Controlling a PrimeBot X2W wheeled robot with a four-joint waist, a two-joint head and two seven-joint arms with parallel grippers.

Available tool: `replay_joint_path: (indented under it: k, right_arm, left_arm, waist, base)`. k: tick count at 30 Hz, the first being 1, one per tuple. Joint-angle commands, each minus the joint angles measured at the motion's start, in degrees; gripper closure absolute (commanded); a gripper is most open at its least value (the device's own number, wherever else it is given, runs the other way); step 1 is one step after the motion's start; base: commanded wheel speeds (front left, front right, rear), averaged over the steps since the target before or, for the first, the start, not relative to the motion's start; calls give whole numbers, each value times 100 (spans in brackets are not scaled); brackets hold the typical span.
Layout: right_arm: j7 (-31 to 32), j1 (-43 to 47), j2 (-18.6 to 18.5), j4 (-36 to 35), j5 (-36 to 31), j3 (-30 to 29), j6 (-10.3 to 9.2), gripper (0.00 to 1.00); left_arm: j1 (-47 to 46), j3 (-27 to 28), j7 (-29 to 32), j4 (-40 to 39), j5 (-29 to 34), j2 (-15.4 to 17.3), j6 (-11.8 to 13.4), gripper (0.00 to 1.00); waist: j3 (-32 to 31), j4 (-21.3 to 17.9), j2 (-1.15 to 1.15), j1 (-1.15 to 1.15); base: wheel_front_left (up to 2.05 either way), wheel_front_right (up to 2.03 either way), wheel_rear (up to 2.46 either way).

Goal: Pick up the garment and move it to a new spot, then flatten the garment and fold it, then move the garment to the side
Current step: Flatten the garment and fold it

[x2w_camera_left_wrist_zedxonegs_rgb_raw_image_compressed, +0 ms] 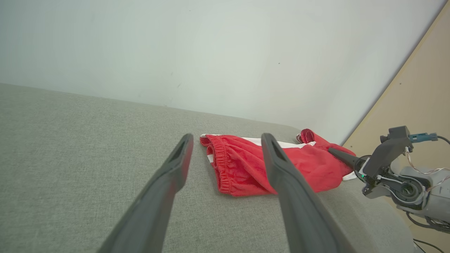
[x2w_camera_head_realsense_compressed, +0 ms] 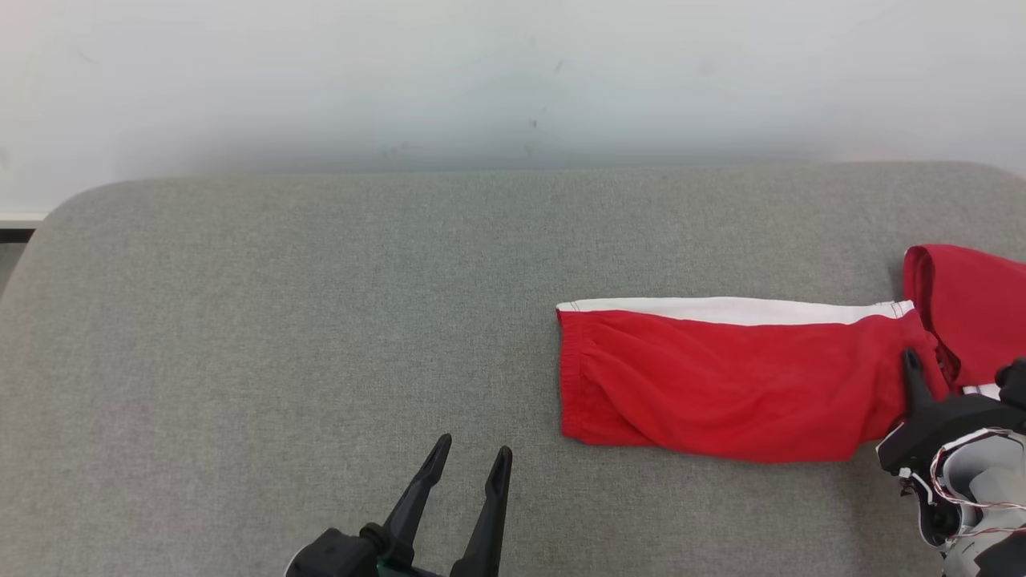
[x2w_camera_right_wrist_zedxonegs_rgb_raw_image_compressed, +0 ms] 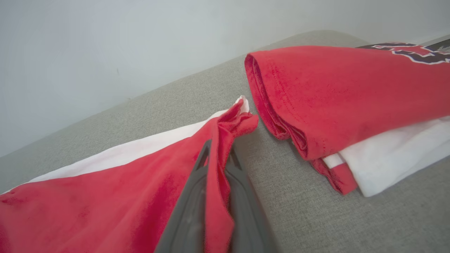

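Grey fabric worktop (x2w_camera_head_realsense_compressed: 240, 320), pale wall behind. Left hand (x2w_camera_head_realsense_compressed: 473, 445): spread, empty, nearer than the red shorts (x2w_camera_head_realsense_compressed: 721, 377). Shorts lie flat, halved lengthwise. Right hand (x2w_camera_right_wrist_zedxonegs_rgb_raw_image_compressed: 218, 154) pinches their hem end. Folded red garment (x2w_camera_head_realsense_compressed: 974, 312): just beyond that end. Step: likely folding. Next: carry hem over to waistband, layers aligned.

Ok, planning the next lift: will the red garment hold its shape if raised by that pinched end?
Probably not. The red garment bunches into a ridge where the right tool pinches it, so it looks floppy and would likely droop. It lies thin and flat, so probably light. Dragged, it might wrinkle on the textured grey surface.
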Motion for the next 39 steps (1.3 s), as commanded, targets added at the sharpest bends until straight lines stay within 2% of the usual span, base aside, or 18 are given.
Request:
replay_joint_path:
  k: [1, 9, 18, 24, 29, 36, 37, 38, 39]
  right_arm:
    - [-25, 41, 12, -42, -69, 11, -2, 100]
    - [-25, -186, 158, -371, -443, 165, -2, 100]
    - [-24, -547, 614, -642, -662, 634, -2, 100]
    - [-21, -704, 993, -806, -804, 1162, -2, 100]
    - [-1, -678, 1262, -621, -1015, 1615, -2, 100]
    - [-10, -550, 1741, -177, -978, 2033, -2, 100]
    - [-12, -525, 1797, -142, -936, 2074, -2, 88]
    - [-13, -493, 1840, -121, -885, 2110, -2, 60]
    - [-14, -464, 1867, -105, -825, 2128, -2, 26]
  left_arm:
    - [116, -10, 23, 20, -32, 38, 10, 0]
    - [195, -91, 105, 69, -114, 46, 5, 0]
    - [242, -139, 130, 86, -180, 18, 18, 0]
    - [224, -121, 88, 88, -213, 33, 28, 0]
    - [176, -106, 64, 111, -231, 30, 28, 0]
    - [121, -105, 33, 153, -228, 4, 5, 0]
    - [115, -106, 28, 156, -232, 3, 4, 0]
    - [107, -101, 32, 161, -234, 5, 4, 0]
    - [102, -95, 26, 164, -237, 5, 7, 0]
  waist:
    - [-89, 29, 0, 1]
    - [-280, 125, 0, 1]
    - [-373, 358, 0, 1]
    - [-297, 524, 0, 1]
    - [-262, 590, 0, 1]
    - [-206, 662, 0, 1]
    - [-198, 672, 0, 1]
    - [-192, 678, 0, 1]
    - [-188, 681, 0, 1]
  base:
    - [0, 0, 0]
    - [0, 0, 0]
    - [0, 0, 0]
    - [0, 0, 0]
    - [0, 0, 0]
    - [0, 0, 0]
    - [0, 0, 0]
    - [0, 0, 0]
    - [0, 0, 0]
